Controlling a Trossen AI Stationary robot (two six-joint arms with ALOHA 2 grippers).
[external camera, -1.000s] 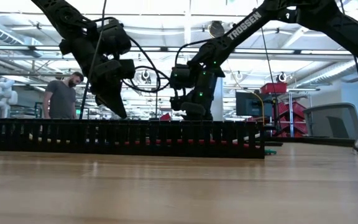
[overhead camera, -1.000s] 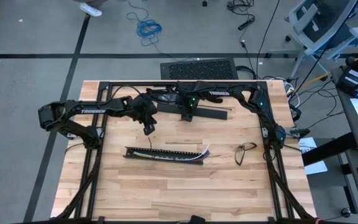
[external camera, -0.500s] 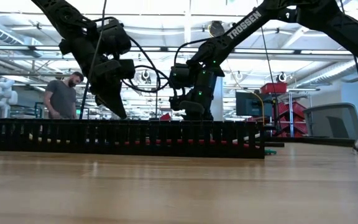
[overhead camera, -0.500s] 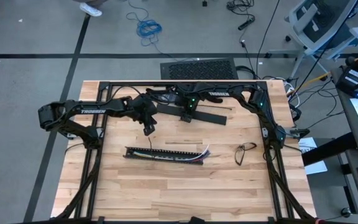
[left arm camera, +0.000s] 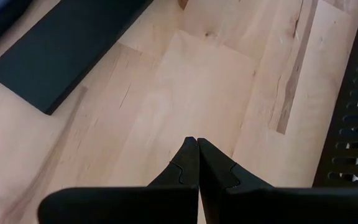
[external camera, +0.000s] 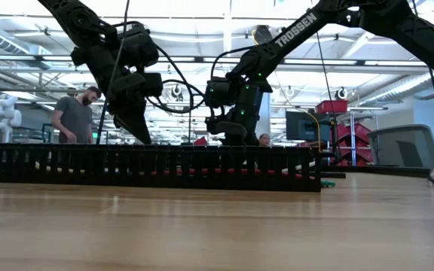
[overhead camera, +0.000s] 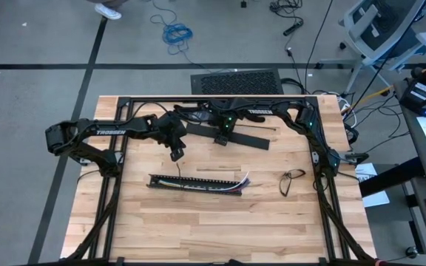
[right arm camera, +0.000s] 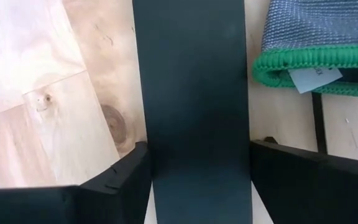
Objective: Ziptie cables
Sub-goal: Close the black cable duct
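While the right gripper [right arm camera: 194, 180] has its fingers clamped on the flat black lid [right arm camera: 191, 93], lift it level; the left gripper [left arm camera: 197, 144], fingers closed, waits above the worktop [left arm camera: 185, 81].

The high view looked straight down on the whole table [overhead camera: 198, 222]; the low view looked level across it, close in front of the slotted duct [external camera: 149, 167], also seen from above. Each wrist view faced the tabletop closely; both showed the flat black strip [right arm camera: 194, 93], shared with the high view.
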